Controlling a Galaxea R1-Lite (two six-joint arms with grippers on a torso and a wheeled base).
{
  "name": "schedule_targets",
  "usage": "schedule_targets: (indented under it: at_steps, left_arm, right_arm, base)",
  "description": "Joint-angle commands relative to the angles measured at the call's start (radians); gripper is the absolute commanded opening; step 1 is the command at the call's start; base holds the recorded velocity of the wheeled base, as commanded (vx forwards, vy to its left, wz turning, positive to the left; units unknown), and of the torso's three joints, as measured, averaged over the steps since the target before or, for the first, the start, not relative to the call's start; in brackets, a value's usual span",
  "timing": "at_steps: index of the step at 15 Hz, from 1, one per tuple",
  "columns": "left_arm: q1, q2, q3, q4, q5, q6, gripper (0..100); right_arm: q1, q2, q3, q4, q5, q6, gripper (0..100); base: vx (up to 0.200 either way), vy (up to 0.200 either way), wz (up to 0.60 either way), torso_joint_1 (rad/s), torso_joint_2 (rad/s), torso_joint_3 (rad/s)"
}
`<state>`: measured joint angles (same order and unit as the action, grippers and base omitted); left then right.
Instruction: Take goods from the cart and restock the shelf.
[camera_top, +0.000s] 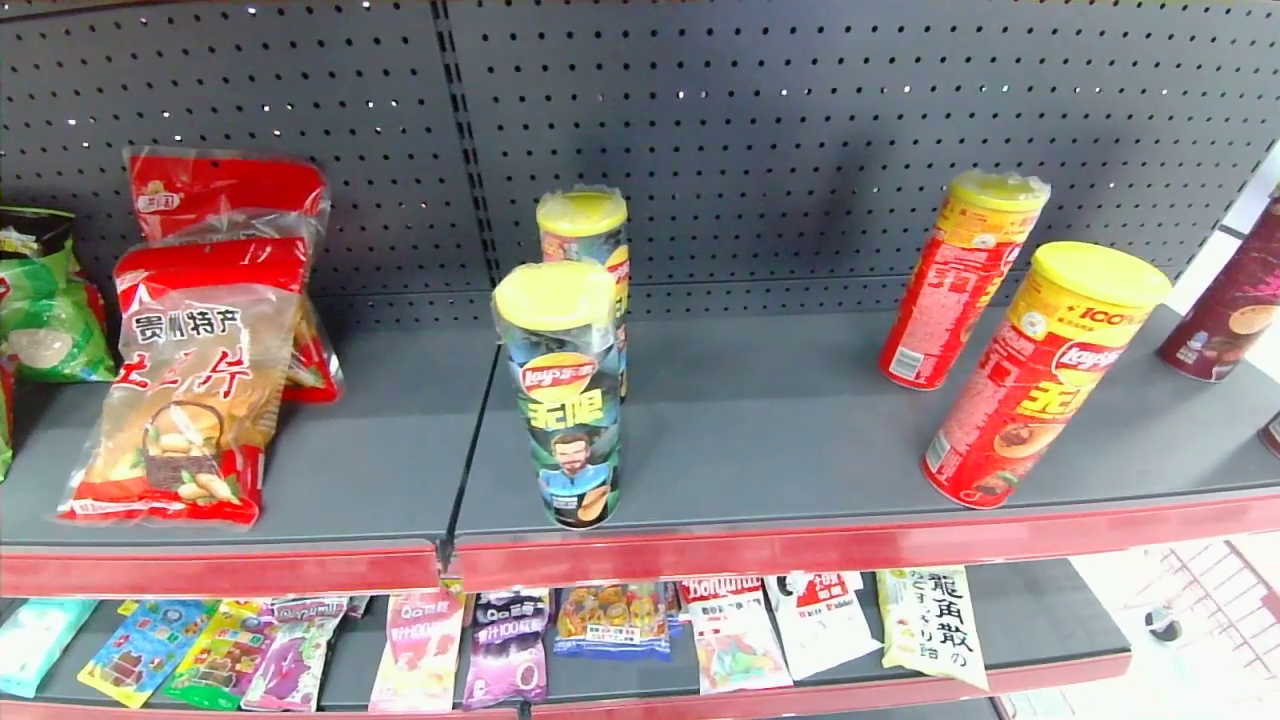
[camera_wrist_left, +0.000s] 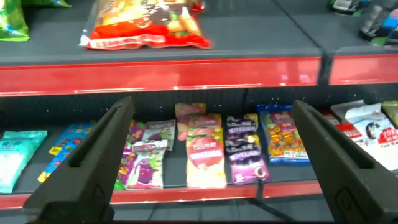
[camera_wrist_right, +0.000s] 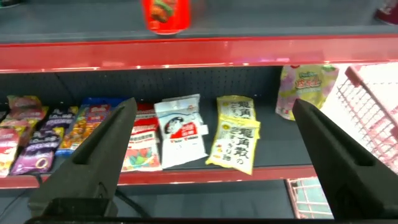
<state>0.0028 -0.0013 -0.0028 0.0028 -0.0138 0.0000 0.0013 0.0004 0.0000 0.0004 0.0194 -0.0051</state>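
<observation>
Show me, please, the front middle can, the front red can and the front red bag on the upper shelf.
front middle can (camera_top: 568, 420), head view, on its label.
front red can (camera_top: 1032, 388), head view, on the middle of its body.
front red bag (camera_top: 185, 400), head view, on its front panel.
</observation>
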Motion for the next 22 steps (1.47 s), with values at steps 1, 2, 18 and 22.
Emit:
schedule_targets:
  at_steps: [1,2,18,22]
  left_arm:
    - [0.0,0.001,0.0,0.0,0.0,0.0,100]
    - [0.0,0.001,0.0,0.0,0.0,0.0,100]
    - [0.0,0.001,0.0,0.0,0.0,0.0,100]
    - [0.0,0.001,0.0,0.0,0.0,-0.002,100]
  right_arm:
    - [0.0,0.0,0.0,0.0,0.001,0.001,100]
    - [0.0,0.0,0.0,0.0,0.001,0.001,100]
    - [0.0,0.0,0.0,0.0,0.001,0.001,100]
    - [0.0,0.0,0.0,0.0,-0.001,0.001,100]
  base:
    - [0.0,-0.2,0.0,0.012,0.0,-0.007]
    - [0.0,-0.2,0.0,0.007,0.0,0.002]
    - [0.0,-0.138,0.0,0.003,0.0,0.001]
    - [0.0,0.0,0.0,0.0,0.0,0.0]
